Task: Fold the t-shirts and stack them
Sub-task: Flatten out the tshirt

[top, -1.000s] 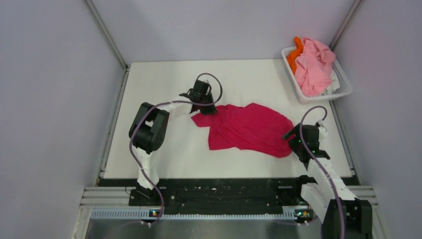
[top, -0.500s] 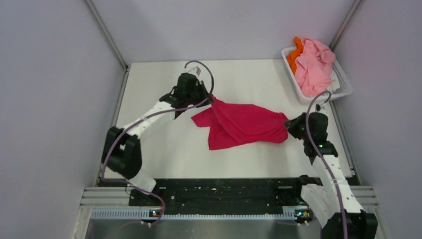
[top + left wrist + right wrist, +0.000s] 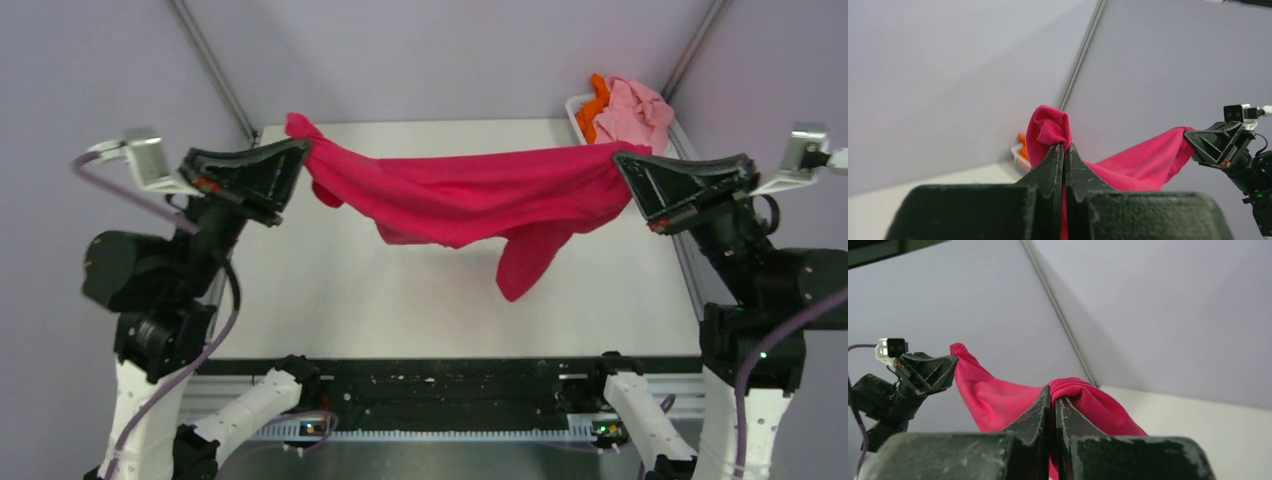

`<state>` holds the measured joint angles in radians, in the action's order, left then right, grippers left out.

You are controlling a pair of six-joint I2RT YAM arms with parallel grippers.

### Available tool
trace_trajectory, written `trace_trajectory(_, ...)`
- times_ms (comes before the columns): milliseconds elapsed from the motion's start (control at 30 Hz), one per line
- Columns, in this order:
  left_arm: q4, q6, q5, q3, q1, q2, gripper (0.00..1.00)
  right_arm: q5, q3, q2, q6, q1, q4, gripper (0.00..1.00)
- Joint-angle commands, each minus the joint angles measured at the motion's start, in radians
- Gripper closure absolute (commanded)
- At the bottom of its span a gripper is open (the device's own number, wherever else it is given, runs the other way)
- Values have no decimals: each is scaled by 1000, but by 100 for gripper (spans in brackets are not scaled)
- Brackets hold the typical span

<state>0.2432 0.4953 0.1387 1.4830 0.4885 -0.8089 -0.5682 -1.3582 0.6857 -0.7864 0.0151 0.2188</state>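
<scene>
The magenta-red t-shirt (image 3: 470, 195) hangs stretched in the air above the table between both arms, one part drooping toward the middle. My left gripper (image 3: 300, 147) is shut on its left end, raised high at the left. My right gripper (image 3: 620, 158) is shut on its right end, raised high at the right. In the left wrist view my gripper (image 3: 1064, 146) pinches a bunch of the t-shirt (image 3: 1048, 127). The right wrist view shows my gripper (image 3: 1052, 389) shut on the t-shirt (image 3: 1083, 392). A light pink t-shirt (image 3: 635, 105) and an orange t-shirt (image 3: 594, 108) lie in the basket.
A white slatted basket (image 3: 578, 105) stands at the table's back right corner, partly hidden behind the hanging cloth and the right arm. Grey walls enclose the white table (image 3: 400, 290) on three sides.
Both arms have risen and spread apart, lifting the magenta-red t-shirt off the table into a stretched span. The right gripper closed on the shirt's right end.
</scene>
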Motion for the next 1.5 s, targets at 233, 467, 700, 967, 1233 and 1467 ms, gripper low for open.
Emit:
trace_trajectory(233,126,-138,-56,354,4,-160,100,-127,-336,215,-63,-8,-82,100)
trace_trajectory(467,166,-252,-347,475,-40,-432,100,-94,-334,487,41,-7,-181,100)
trace_trajectory(700,309,-174,-129,975,-229,-813,100,-101,-717,804,84,-6,-131,100)
trace_trajectory(967,210,-171,-86,739,-271,-637,100,-99,-761,808,132,-3,74,100)
trace_trajectory(1233,85,-89,-245,-130,-272,-300,100,173,174,316,123,-185,112,100)
trace_trajectory(1467,81,21,-550,-705,-276,-143,100,406,656,228,24,-487,161,61)
